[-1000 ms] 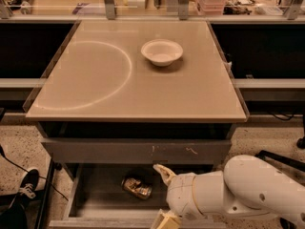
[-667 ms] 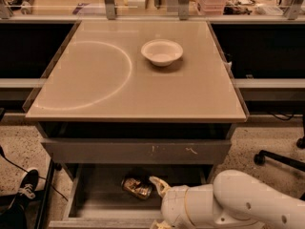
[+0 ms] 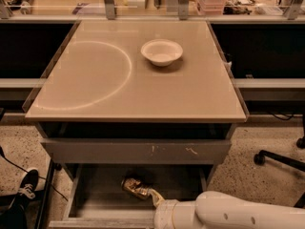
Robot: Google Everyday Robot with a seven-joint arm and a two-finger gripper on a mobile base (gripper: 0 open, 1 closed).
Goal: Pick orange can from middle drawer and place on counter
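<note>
Orange can [image 3: 135,187] lying on side in middle drawer [image 3: 97,194], long axis approx left-right, slight diagonal; label unreadable. Gripper [image 3: 155,196] at can's right end, open, not gripping.

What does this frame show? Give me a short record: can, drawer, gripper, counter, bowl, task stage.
can: lying on its side on the drawer floor, near the middle
drawer: pulled open, under the scuffed drawer front
gripper: low inside the drawer, right beside the can; contact unclear
counter: carries the bowl, no can on it
bowl: white, upright, toward the back
task stage: can not yet lifted
</note>
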